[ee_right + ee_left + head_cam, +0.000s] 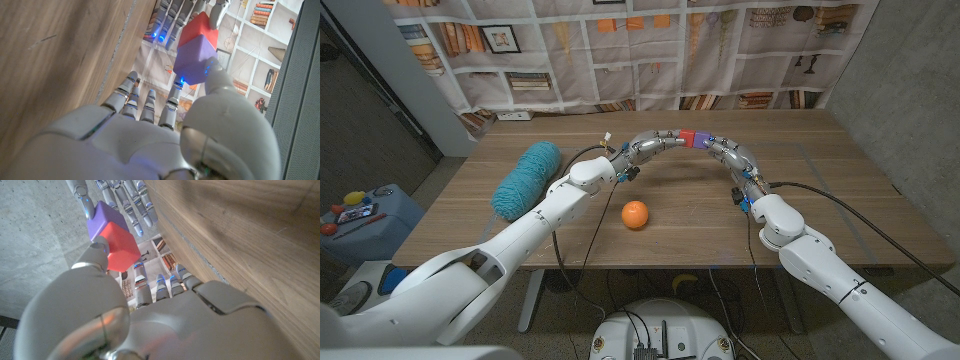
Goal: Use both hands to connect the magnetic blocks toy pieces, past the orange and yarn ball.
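The red block (pixel 686 137) and the purple block (pixel 701 140) sit face to face, joined, held up over the far middle of the wooden table (pixel 820 190). The left hand (pixel 655 143) pinches the red one, the right hand (pixel 728 152) the purple one, fingertips meeting from either side. Both are plain, smooth cubes. From the wrist cameras the join shows up close: the red cube (pixel 120 247) flush against the purple (pixel 102 217), each with a thumb pressed on it. From above, nearer the robot, an orange (pixel 635 214) lies on the table, and a teal yarn ball (pixel 527 179) lies towards the left edge.
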{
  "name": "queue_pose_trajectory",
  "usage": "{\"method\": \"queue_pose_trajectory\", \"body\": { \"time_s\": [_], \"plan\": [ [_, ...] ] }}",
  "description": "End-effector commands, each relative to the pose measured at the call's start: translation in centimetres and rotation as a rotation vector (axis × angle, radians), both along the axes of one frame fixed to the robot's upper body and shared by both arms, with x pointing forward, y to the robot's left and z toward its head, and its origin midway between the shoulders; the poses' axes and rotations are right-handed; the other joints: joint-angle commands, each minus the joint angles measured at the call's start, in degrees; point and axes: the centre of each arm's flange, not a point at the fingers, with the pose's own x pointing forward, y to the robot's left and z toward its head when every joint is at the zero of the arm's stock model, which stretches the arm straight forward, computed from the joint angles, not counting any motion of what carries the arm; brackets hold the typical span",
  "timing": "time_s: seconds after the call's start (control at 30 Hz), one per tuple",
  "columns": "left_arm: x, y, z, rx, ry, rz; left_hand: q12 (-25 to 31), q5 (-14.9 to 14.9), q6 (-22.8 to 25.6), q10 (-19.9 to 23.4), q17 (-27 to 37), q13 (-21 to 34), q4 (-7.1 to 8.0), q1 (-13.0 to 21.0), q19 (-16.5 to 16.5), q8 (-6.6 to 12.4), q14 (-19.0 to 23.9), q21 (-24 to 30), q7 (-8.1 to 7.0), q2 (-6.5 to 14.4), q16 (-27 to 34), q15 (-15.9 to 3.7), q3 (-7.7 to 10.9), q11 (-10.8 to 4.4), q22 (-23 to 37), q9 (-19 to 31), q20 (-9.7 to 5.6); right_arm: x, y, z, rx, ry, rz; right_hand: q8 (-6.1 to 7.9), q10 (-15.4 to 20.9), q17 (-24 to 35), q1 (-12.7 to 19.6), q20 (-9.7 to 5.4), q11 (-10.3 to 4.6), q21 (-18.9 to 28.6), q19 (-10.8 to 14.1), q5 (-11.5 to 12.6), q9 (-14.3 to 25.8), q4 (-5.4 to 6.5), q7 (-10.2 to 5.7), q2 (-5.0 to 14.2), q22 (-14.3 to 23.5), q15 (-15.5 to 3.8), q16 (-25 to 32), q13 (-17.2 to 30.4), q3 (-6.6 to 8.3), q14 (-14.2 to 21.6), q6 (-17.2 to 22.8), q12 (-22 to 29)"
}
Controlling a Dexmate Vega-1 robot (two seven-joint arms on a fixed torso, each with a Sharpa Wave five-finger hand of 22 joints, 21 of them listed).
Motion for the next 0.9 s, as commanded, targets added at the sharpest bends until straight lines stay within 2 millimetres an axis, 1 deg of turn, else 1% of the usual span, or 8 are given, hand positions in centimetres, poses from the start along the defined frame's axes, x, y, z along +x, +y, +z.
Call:
{"method": "queue_pose_trajectory", "body": {
  "time_s": [0.03, 0.2, 0.3, 0.4, 0.57, 0.67, 0.7, 0.9],
  "plan": [
    [-0.03, -0.03, 0.10, 0.017, 0.004, -0.018, -0.18, -0.33, -0.85, -0.14, 0.25, 0.31, -0.02, -0.17, -0.35, 0.00, -0.76, -0.30, -0.02, -1.20, -0.21, 0.39, -0.35, 0.51, 0.22, 0.07, 0.06, -0.17, 0.05, 0.01, -0.001, -0.005, 0.001, 2.43, 0.46, 0.31, 0.93, 0.15, -0.09, 0.29, 0.31, 0.44, 0.14, 0.15, 1.07, 4.05, 0.18, 0.03, -0.12, 0.11, 0.07, 0.64, 5.29, -0.05],
    [-0.02, 0.02, 0.12, 0.015, 0.005, -0.018, -0.16, -0.46, -1.74, -0.34, 0.25, 0.31, -0.08, -0.21, -0.53, -0.12, -0.96, -0.31, 0.33, -1.57, -0.18, 0.54, -0.46, 0.63, 0.22, 0.02, 0.21, -0.24, 0.07, 0.03, 0.002, -0.006, 0.001, 2.44, 0.48, 0.32, 0.97, 0.16, -0.13, 0.29, 0.30, 0.46, 0.10, 0.14, 1.02, 4.07, 0.18, -0.05, -0.17, 0.11, 0.04, 0.54, 5.36, -0.05],
    [-0.03, 0.07, 0.18, 0.021, 0.003, -0.018, -0.22, -0.61, -2.83, -0.82, 0.26, 0.31, 0.00, -0.40, -0.69, -0.24, -1.22, -0.29, 0.91, -1.80, -0.17, 0.93, -0.56, 1.29, 0.22, -0.05, 0.29, -0.29, 0.06, 0.07, 0.000, -0.007, -0.002, 2.44, 0.47, 0.33, 0.99, 0.17, -0.06, 0.30, 0.33, 0.48, 0.09, 0.13, 1.04, 4.08, 0.18, -0.01, -0.18, 0.11, 0.02, 0.52, 5.36, -0.06],
    [-0.04, 0.16, 0.24, 0.020, 0.002, -0.017, -0.23, -0.72, -4.04, -1.13, 0.27, 0.32, 0.05, -0.57, -0.82, -0.44, -1.48, -0.28, 1.40, -2.00, -0.17, 1.26, -0.65, 1.47, 0.23, -0.10, 0.49, -0.30, 0.07, 0.08, -0.001, -0.009, 0.001, 2.43, 0.49, 0.34, 1.01, 0.17, -0.07, 0.30, 0.34, 0.49, 0.07, 0.13, 1.00, 4.09, 0.18, -0.05, -0.18, 0.11, 0.00, 0.55, 5.36, -0.05],
    [-0.05, 0.22, 0.22, 0.028, 0.002, -0.018, -0.20, -0.80, -4.67, -1.25, 0.27, 0.32, 0.05, -0.63, -0.87, -0.44, -1.59, -0.25, 1.68, -2.15, -0.15, 1.39, -0.70, 1.55, 0.22, -0.14, 0.48, -0.25, 0.13, 0.04, 0.005, -0.006, -0.002, 2.42, 0.52, 0.36, 1.03, 0.14, -0.08, 0.30, 0.37, 0.52, 0.04, 0.13, 1.04, 4.10, 0.18, -0.03, -0.15, 0.11, -0.04, 0.63, 5.35, -0.05],
    [-0.04, 0.24, 0.13, 0.024, 0.008, -0.020, -0.23, -0.86, -5.17, -1.53, 0.28, 0.32, 0.03, -0.63, -0.91, -0.40, -1.83, -0.23, 1.91, -2.27, -0.18, 1.62, -0.72, 1.85, 0.22, -0.17, 0.55, -0.25, 0.12, 0.01, 0.008, -0.007, -0.002, 2.41, 0.54, 0.36, 1.04, 0.12, -0.12, 0.31, 0.38, 0.53, 0.02, 0.13, 1.05, 4.11, 0.18, -0.05, -0.19, 0.11, -0.06, 0.56, 5.34, -0.04],
    [-0.03, 0.24, 0.11, 0.028, 0.007, -0.025, -0.24, -0.88, -5.47, -1.66, 0.28, 0.32, 0.03, -0.64, -1.00, -0.42, -1.93, -0.25, 2.02, -2.29, -0.18, 1.67, -0.72, 2.08, 0.22, -0.19, 0.63, -0.25, 0.12, 0.01, 0.007, -0.005, -0.004, 2.41, 0.50, 0.37, 1.04, 0.11, -0.09, 0.31, 0.39, 0.54, 0.02, 0.13, 1.08, 4.11, 0.18, -0.04, -0.18, 0.11, -0.07, 0.59, 5.35, -0.06],
    [0.07, 0.22, 0.08, 0.033, 0.015, -0.033, -0.41, -1.11, -7.20, -2.74, 0.29, 0.33, 0.07, -0.94, -1.63, -0.46, -2.61, -0.37, 2.50, -2.87, -0.22, 2.07, -0.95, 2.38, 0.23, -0.27, 1.17, -0.23, 0.06, -0.01, 0.013, -0.005, -0.012, 2.43, 0.48, 0.38, 1.09, 0.08, -0.16, 0.31, 0.40, 0.56, -0.01, 0.12, 1.06, 4.13, 0.17, -0.02, -0.19, 0.11, -0.09, 0.59, 5.43, -0.07]
  ]
}}
